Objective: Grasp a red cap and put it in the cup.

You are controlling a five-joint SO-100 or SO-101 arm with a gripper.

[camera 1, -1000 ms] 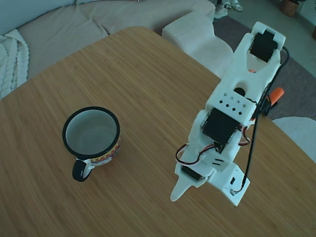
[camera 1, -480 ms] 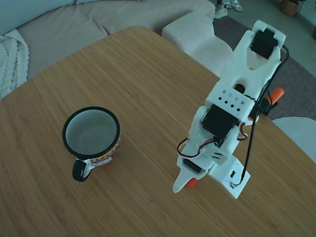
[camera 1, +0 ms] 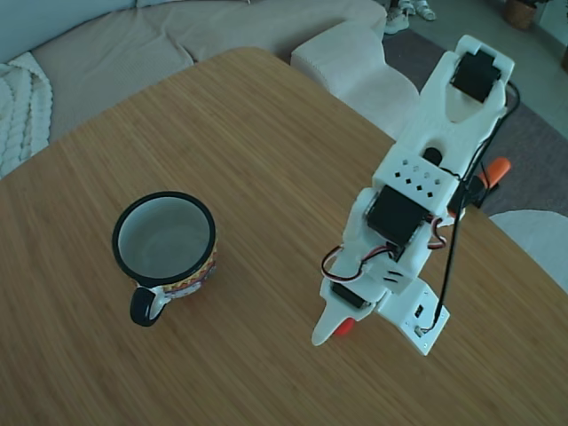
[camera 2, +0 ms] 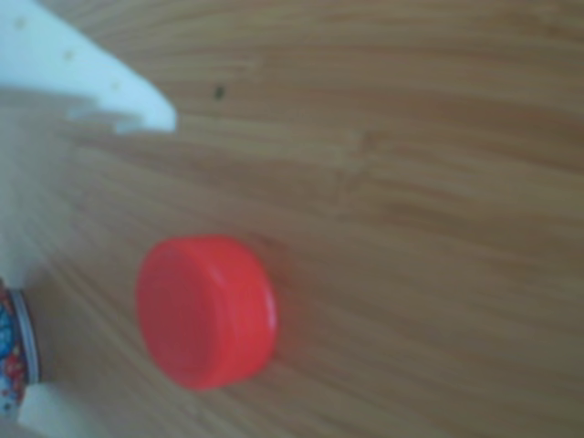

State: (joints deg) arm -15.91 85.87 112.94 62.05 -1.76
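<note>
The red cap [camera 1: 343, 328] lies flat on the wooden table, just showing from under my white gripper [camera 1: 334, 335]. The gripper points down and stands open over the cap, and its long finger [camera 1: 318, 334] reaches the table just left of it. In the other view the red cap [camera 2: 205, 310] lies free on the wood, with a clear gap to the one white finger [camera 2: 100, 82] at the top left. The second finger is hidden. The cup [camera 1: 164, 241], a white mug with a black rim and handle, stands upright and empty far to the left.
The patterned band of the cup [camera 2: 9, 347] shows at the left edge of the other view. A beige sofa [camera 1: 133, 40] and a white pouffe [camera 1: 355, 67] lie beyond the table's far edge. An orange piece [camera 1: 497, 167] sits by the arm's base.
One second ago the cap was hidden under the gripper; it now shows beside the finger. The gripper has shifted slightly up in the fixed view. The cup has stayed put.
</note>
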